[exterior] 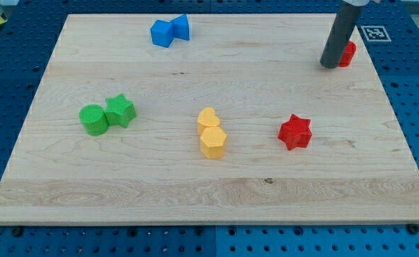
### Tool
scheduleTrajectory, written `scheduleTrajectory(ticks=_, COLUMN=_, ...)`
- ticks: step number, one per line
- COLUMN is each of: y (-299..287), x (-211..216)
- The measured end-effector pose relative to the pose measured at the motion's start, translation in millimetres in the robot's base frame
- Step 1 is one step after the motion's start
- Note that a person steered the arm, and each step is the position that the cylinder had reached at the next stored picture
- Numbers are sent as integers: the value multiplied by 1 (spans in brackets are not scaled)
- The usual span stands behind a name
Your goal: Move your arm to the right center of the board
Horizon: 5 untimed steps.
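Observation:
My tip [330,66] rests on the wooden board [209,193] near the view's upper right. It stands just left of a red block [348,53], which the rod partly hides, so its shape is unclear. A red star block [295,132] lies below my tip, toward the right middle of the board. A yellow heart block [208,118] and a yellow hexagon block [213,142] touch each other at the centre.
Two blue blocks [170,31] sit together at the top middle. A green cylinder [93,119] and a green star [120,111] sit together at the left. A marker tag [372,33] lies off the board's upper right corner.

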State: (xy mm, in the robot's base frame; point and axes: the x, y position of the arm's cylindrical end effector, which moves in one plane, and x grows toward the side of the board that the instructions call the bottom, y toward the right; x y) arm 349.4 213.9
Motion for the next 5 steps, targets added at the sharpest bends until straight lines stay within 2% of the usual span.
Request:
scheduleTrajectory(ticks=2, y=1, x=112)
scheduleTrajectory(ticks=3, y=24, x=123)
scheduleTrajectory(ticks=4, y=36, x=112)
scheduleTrajectory(ticks=5, y=36, x=84)
